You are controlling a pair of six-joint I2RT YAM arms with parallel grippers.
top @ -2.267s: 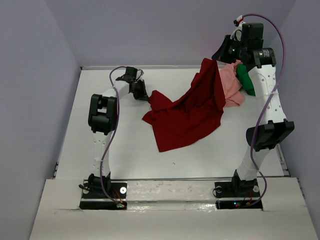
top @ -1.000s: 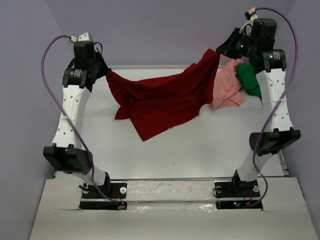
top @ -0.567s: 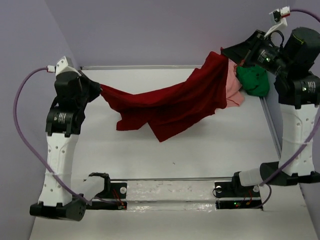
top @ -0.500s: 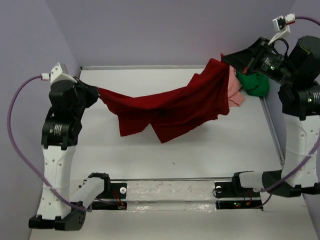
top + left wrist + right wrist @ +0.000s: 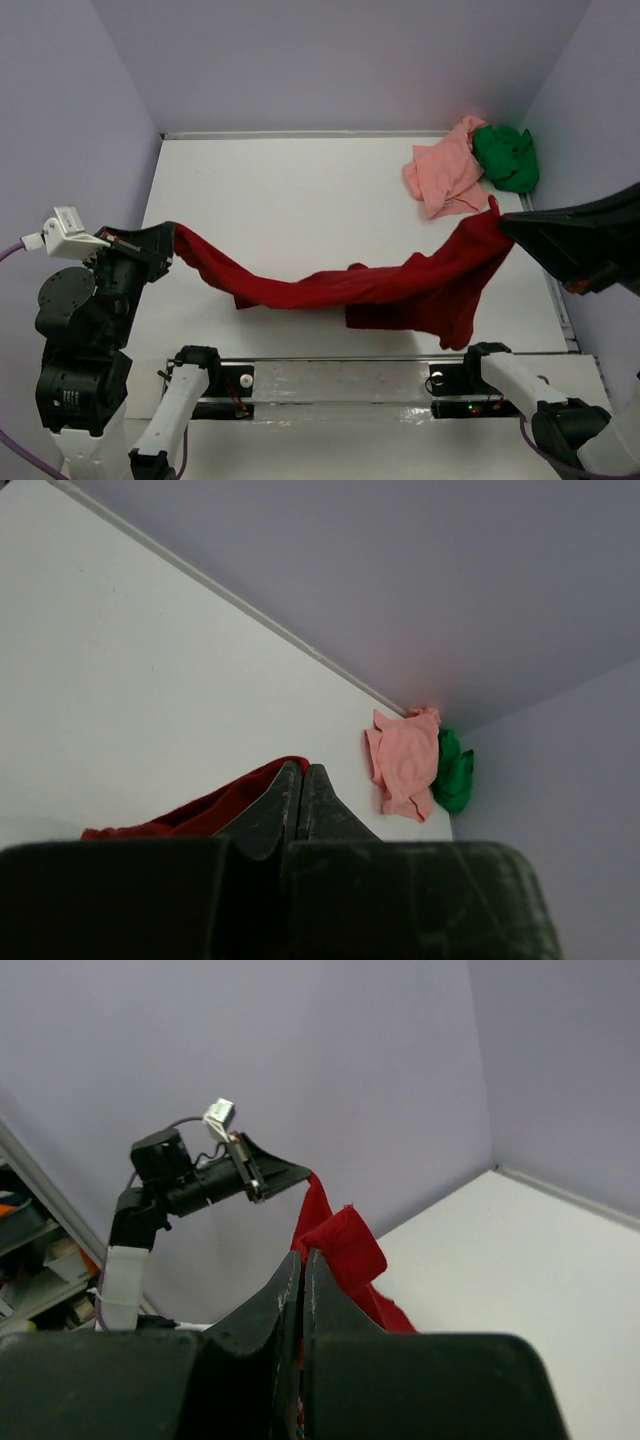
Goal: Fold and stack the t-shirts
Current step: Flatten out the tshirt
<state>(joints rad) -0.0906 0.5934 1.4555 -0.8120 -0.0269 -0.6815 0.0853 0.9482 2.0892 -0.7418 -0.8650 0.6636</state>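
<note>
Nearest the camera, along the front edge of the tabletop [image 5: 300,190], the two bases sit on their mounting rail [image 5: 330,380]. Both arms are raised high and swung outward. The left arm [image 5: 90,300] is at the left edge of the overhead view and the right arm [image 5: 580,245] is at the right edge.

The dark red t-shirt [image 5: 380,290] is strung between them over the near half of the tabletop. The left jaws are closed on one end of it, and the left wrist view shows them pressed together with red cloth [image 5: 230,805] at the tips. The right jaws are likewise shut on the other end, with a bunch of red fabric [image 5: 340,1245] sticking up from them. The shirt sags in the middle and a loose fold hangs below its right part. Whether the lowest cloth touches the surface cannot be told from above. Holding it wide and high like this probably lets its weight pull it open, so it can be laid flat for a first fold.

Farther back, in the far right corner, the salmon pink t-shirt [image 5: 445,175] lies crumpled with the bright green t-shirt [image 5: 505,157] bunched against it. Both are well apart from the arms and look unfolded. Nothing is stacked yet, so the task looks to be in its early stage.
</note>
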